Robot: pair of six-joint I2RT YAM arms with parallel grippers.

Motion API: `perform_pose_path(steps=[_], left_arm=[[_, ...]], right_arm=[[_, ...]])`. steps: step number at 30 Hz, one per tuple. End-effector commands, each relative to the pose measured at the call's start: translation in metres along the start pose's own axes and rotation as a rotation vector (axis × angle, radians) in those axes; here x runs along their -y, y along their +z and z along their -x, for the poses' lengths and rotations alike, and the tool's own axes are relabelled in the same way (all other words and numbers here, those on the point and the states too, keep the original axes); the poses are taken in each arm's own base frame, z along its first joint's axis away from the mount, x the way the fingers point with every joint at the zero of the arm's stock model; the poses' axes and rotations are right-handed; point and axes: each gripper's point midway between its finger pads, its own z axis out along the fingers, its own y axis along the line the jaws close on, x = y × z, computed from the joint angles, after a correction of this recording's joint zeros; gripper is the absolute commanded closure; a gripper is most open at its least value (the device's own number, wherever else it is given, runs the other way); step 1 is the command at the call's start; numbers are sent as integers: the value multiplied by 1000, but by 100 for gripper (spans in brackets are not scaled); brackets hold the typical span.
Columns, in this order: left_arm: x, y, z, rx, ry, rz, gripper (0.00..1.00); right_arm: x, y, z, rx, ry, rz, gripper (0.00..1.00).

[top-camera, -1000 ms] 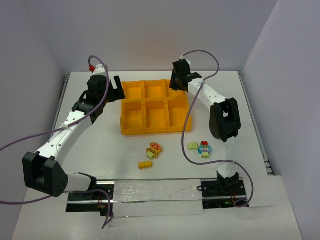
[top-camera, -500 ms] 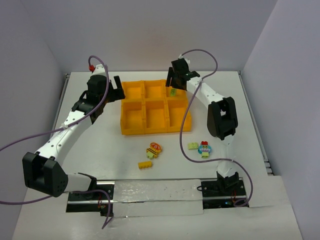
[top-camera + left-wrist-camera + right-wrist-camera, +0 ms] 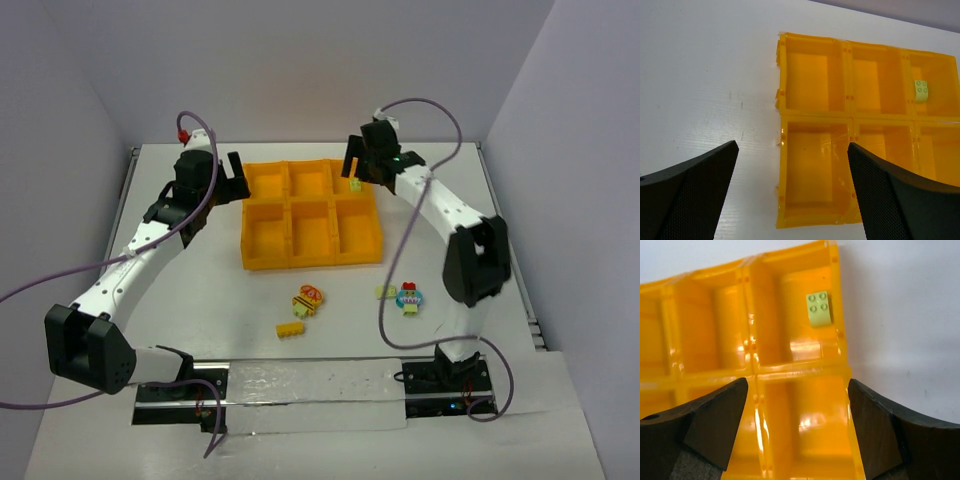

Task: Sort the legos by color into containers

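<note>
Right hand [image 3: 797, 412] spread wide above glossy square wells [image 3: 753, 369]; studded lime brick [image 3: 818, 308] lies inside.

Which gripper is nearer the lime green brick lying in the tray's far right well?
Right. The right gripper is well above the lime green brick; the left gripper sits off the tray at its opposite, left edge.

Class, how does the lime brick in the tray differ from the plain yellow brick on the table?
The lime brick sits in the far right well of the tray; the yellow brick lies on the table. The lime brick is squarish with four studs; the yellow brick looks longer and narrower. Both are small loose bricks.
</note>
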Motion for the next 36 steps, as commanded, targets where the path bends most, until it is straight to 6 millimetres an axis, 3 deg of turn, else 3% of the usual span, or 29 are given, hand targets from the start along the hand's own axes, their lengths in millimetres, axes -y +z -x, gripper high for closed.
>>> perform_pose_path(steps=[1, 5, 6, 9, 11, 15, 18, 19, 25, 36], left_arm=[[12, -11, 26, 61, -2, -46, 1], [16, -9, 22, 52, -8, -66, 1], [17, -9, 23, 52, -12, -72, 1], [20, -8, 21, 50, -16, -83, 1], [21, -7, 20, 46, -16, -86, 1], [22, -5, 17, 35, -16, -88, 1], [23, -3, 15, 36, -13, -91, 1], [22, -2, 14, 37, -13, -89, 1], [19, 2, 6, 12, -1, -70, 1], [18, 4, 6, 14, 1, -62, 1]], right_arm=[[5, -104, 24, 166, 50, 139, 12], [33, -126, -42, 62, 58, 117, 15], [46, -124, -72, 2, 63, 76, 15], [62, -136, -108, -54, 112, 27, 17], [73, -139, -147, -135, 150, 0, 18], [80, -146, -185, -202, 252, -18, 19], [93, -144, -208, -215, 309, -60, 22], [90, -143, -205, -203, 317, -48, 23], [96, -130, -230, -262, 311, -82, 23], [79, -111, -243, -312, 238, -30, 22]])
